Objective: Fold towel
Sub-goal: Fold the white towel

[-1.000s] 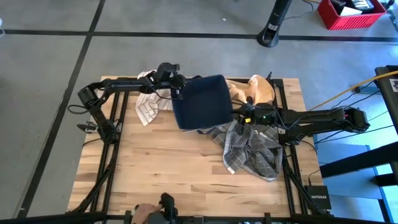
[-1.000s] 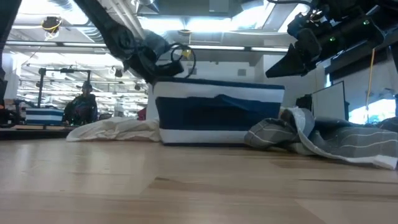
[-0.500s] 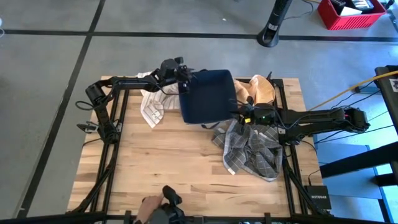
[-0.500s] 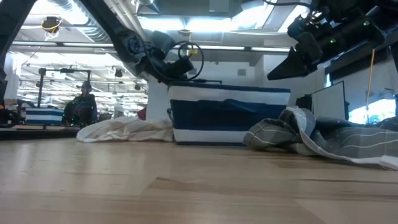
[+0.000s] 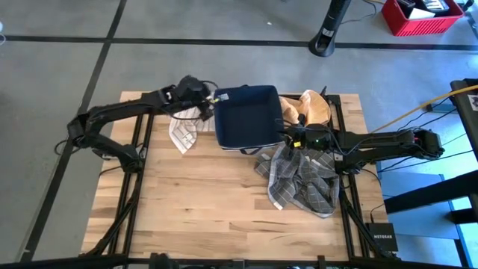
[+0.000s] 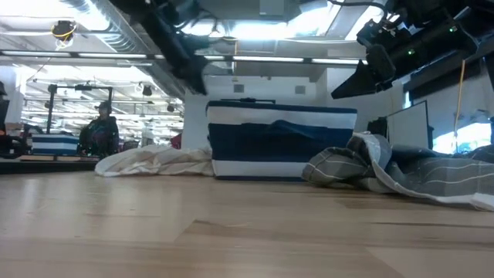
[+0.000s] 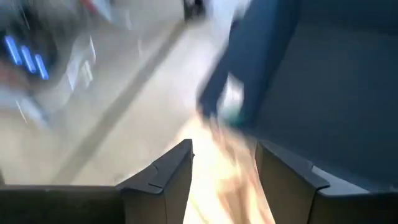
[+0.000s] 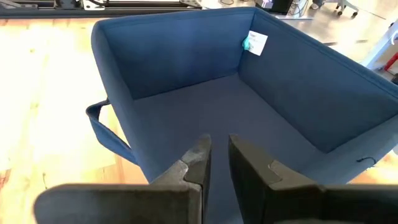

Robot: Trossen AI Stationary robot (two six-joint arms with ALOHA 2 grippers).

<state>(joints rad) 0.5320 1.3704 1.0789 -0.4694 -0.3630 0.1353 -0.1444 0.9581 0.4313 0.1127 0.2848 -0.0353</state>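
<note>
A navy fabric bin (image 5: 246, 119) stands upright on the wooden table, its open top up. A white checked towel (image 5: 181, 131) lies crumpled against its left side. A grey checked towel (image 5: 302, 179) lies bunched at its near right. My left gripper (image 7: 224, 180) is open beside the bin's far left corner (image 5: 216, 96), raised, with nothing between its fingers. My right gripper (image 8: 219, 146) hovers over the bin's near right corner. Its fingers stand a narrow gap apart with nothing in it, and it is clear of the rim in the low view (image 6: 343, 85).
A tan cloth (image 5: 310, 108) lies bunched beyond the bin at the far right. Bare wood (image 5: 202, 217) stretches along the near half of the table. Dark frame rails (image 5: 127, 202) run down both sides. A person (image 6: 100, 127) is far off in the room.
My left gripper carried the bin's far left corner toward the table's far right, and the bin slid that way. It has since let go, risen and drawn back toward the left. The bin now stands with its inside open to the high view.
</note>
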